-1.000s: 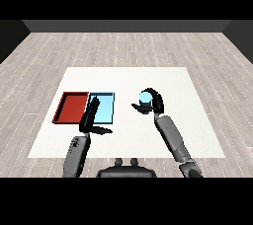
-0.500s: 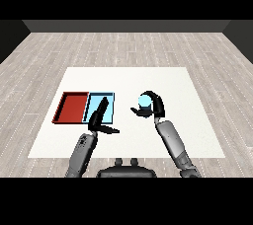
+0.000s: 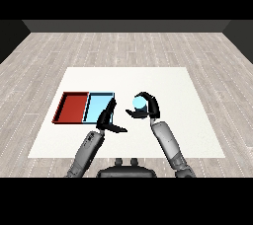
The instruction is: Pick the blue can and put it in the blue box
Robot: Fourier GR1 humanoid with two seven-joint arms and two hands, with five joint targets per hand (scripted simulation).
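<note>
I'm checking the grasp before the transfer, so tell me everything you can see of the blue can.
The blue can shows as a small, smooth, light blue rounded shape, about the shade of the blue tray. Only part of it shows, since the black fingers of the right robot hand curl round it. It sits to the right of the blue tray, outside it, over the white table. Whether it rests on the table or is lifted cannot be told. The left robot hand is not touching it.

right hand [image 3: 149, 108] w/ blue can [image 3: 139, 103] now closer to light blue tray [image 3: 98, 106]
</note>
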